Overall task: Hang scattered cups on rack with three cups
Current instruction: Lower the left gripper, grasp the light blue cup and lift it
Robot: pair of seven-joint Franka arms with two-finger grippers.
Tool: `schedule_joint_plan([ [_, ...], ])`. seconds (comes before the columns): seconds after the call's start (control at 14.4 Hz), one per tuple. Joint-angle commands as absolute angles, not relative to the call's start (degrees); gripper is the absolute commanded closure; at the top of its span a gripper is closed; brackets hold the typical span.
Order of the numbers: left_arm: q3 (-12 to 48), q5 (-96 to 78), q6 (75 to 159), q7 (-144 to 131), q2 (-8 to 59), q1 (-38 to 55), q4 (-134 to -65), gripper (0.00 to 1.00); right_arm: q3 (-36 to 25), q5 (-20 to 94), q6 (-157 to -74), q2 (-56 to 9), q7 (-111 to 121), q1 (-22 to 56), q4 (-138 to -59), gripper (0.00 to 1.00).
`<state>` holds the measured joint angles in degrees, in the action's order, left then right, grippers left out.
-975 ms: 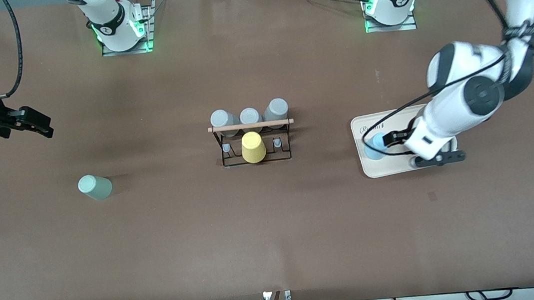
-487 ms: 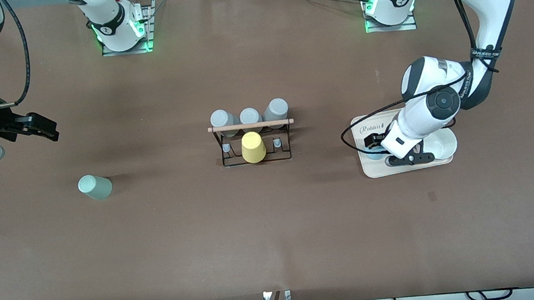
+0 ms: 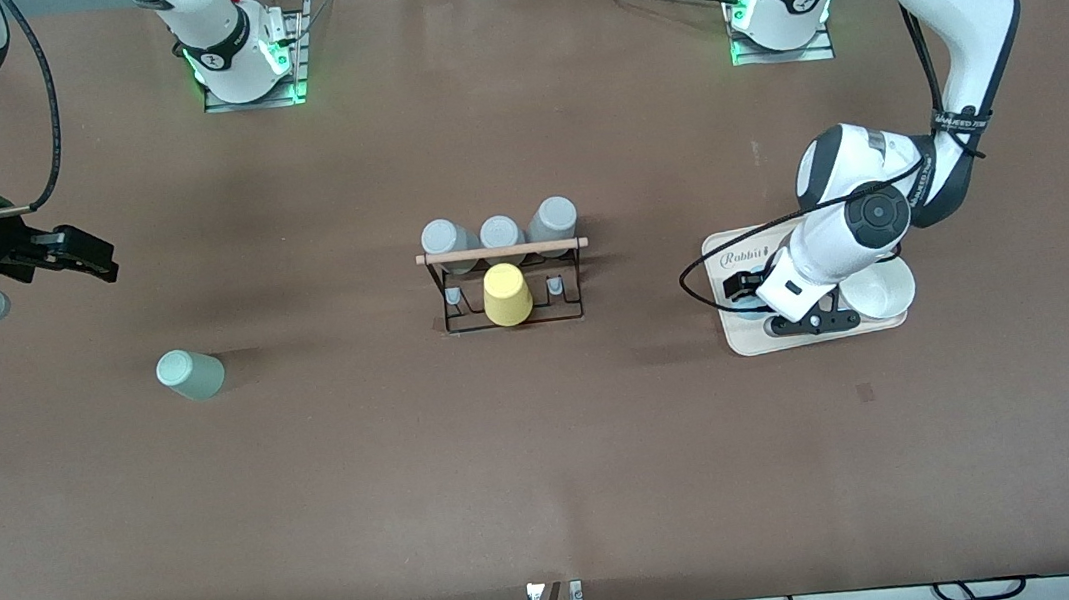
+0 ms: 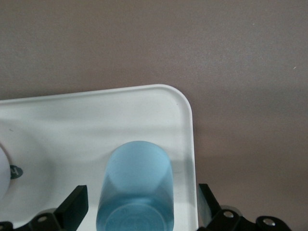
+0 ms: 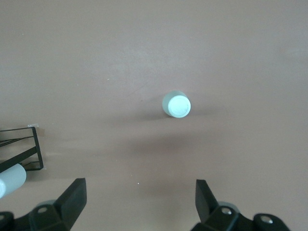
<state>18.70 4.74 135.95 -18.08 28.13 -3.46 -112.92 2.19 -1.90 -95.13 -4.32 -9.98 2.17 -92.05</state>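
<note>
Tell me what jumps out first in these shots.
The left hand sits low over the beige tray at the left arm's end, fingers open on either side of the light blue plastic tumbler. Mid-table, the black wire rack with a wooden top bar carries three grey tumblers and a yellow one. The right hand hangs open above bare table, the pale mint-green tumbler untouched.

Left tool (image 4: 139, 211) is low with fingers spread; right tool (image 5: 139, 207) hangs high, fingers spread.

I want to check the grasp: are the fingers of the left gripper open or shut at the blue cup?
Open. In the left wrist view the fingers stand apart on both sides of the blue cup, not touching it.
</note>
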Motion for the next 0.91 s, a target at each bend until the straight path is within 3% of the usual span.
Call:
schedule_joint_plan([
  [0.0,18.81,6.41,137.46,-18.20,28.04,-3.34,-113.82,0.15,3.25,-1.93,-94.39,-4.04,-9.05,0.97,-91.93,0.00],
  [0.07,18.81,7.72,137.37,-18.19,27.95,-3.34,-113.91,0.24,3.25,-1.93,-94.39,-4.04,-9.05,0.97,-91.93,0.00],
  [0.14,18.81,9.21,137.29,-18.19,27.86,-3.34,-113.91,0.25,3.25,-1.93,-94.39,-4.04,-9.05,0.97,-91.93,0.00],
  [0.63,19.68,9.32,135.54,-18.02,27.25,-3.52,-114.17,0.93,3.25,-1.93,-94.39,-4.13,-9.05,0.97,-91.93,0.00],
  [0.7,20.99,9.32,134.92,-18.02,26.90,-3.69,-113.73,1.00,3.25,-1.93,-94.39,-4.13,-9.05,0.97,-91.93,0.00],
  [0.84,21.97,9.23,132.39,-18.72,26.37,-3.43,-110.59,1.00,3.25,-2.11,-94.57,-4.13,-9.05,0.88,-91.93,0.00],
])
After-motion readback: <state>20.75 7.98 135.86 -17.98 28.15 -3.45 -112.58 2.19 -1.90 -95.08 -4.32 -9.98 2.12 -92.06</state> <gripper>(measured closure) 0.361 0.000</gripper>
